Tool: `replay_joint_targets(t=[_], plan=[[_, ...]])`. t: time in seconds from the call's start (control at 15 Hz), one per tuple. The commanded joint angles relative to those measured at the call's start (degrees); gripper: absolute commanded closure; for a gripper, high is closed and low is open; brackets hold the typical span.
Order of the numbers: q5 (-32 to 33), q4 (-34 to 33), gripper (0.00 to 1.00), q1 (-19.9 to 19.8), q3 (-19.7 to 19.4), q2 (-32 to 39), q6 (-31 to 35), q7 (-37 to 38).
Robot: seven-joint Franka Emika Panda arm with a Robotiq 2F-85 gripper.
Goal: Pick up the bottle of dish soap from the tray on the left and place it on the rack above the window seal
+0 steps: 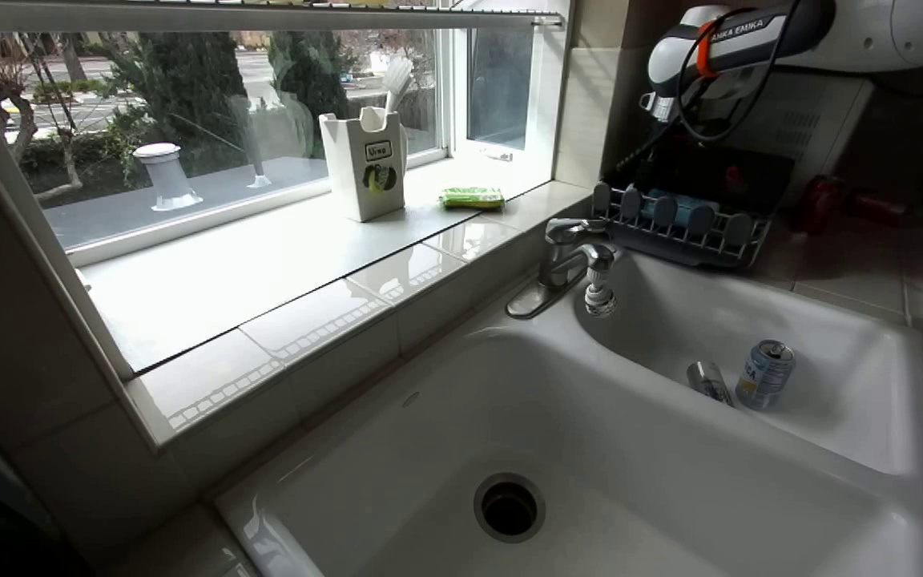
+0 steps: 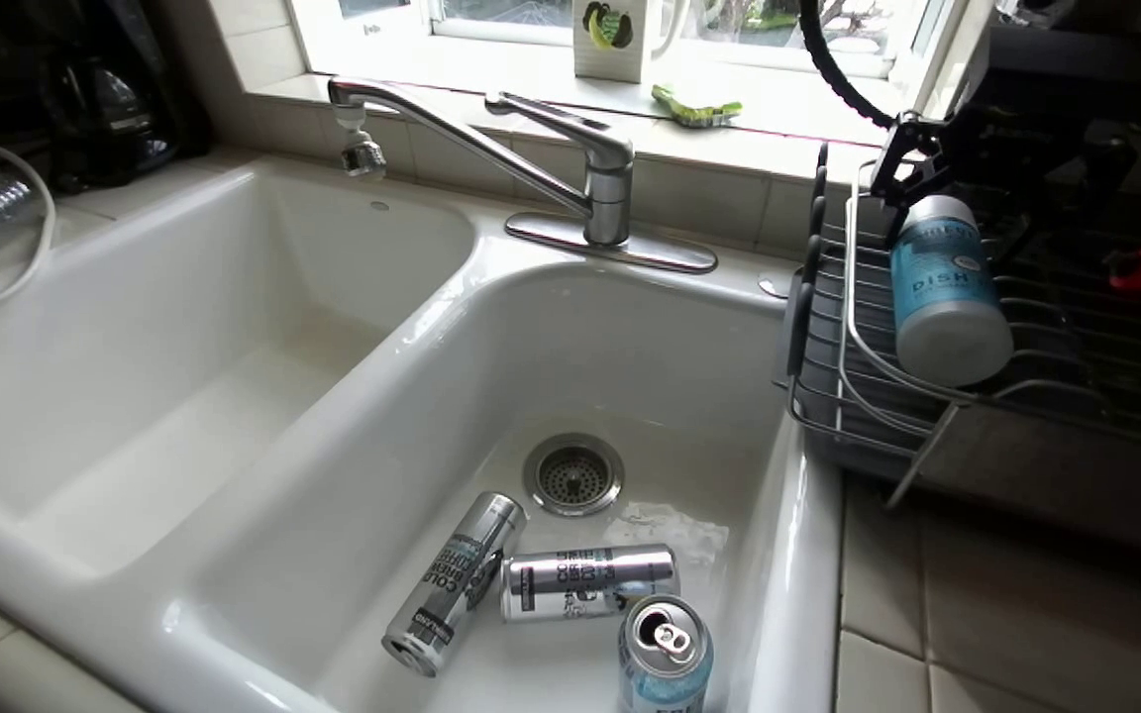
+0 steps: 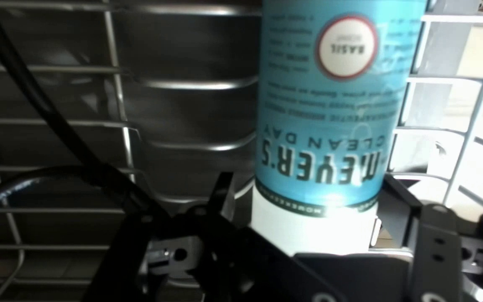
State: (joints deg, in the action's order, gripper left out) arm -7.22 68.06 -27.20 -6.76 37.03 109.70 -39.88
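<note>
The dish soap bottle [image 2: 947, 277] has a blue label on a pale body and leans in the dark wire tray [image 2: 848, 401]. In an exterior view the bottle [image 1: 666, 207] shows only as blue behind the tray's tines [image 1: 702, 220]. In the wrist view my gripper [image 3: 308, 186] is open, its fingers on either side of the bottle [image 3: 325, 117] near its white end. A gap shows at the left finger; the right finger is close to the bottle, contact unclear. The pale rack [image 1: 269, 18] spans the window top, above the white tiled window seal [image 1: 309, 312].
The faucet [image 1: 550, 272] stands between the tray and the window seal. A white-and-green carton [image 1: 365, 164] and a green sponge [image 1: 471, 198] stand on the sill. Several cans [image 2: 590, 584] lie in the sink [image 2: 670, 337]. A red object [image 2: 1140, 267] is beyond the bottle.
</note>
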Motion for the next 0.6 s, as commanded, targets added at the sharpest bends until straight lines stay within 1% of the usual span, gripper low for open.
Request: replay_joint_targets(t=[0.0, 0.07, 0.13, 0.33, 0.53], plan=[[-1.08, -2.57, 0.48, -1.00, 0.68, 1.55, -1.46, -1.35], [-1.15, -2.75, 0.55, -1.03, 0.75, 1.58, -1.45, -1.31], [-1.24, -2.78, 0.58, -1.05, 0.86, 1.41, -1.62, -1.43], [-1.65, -1.17, 0.63, -1.41, 1.11, 0.25, -0.57, -2.14], [-2.25, 1.10, 0.63, -1.69, 1.12, -1.85, 0.88, -2.60]])
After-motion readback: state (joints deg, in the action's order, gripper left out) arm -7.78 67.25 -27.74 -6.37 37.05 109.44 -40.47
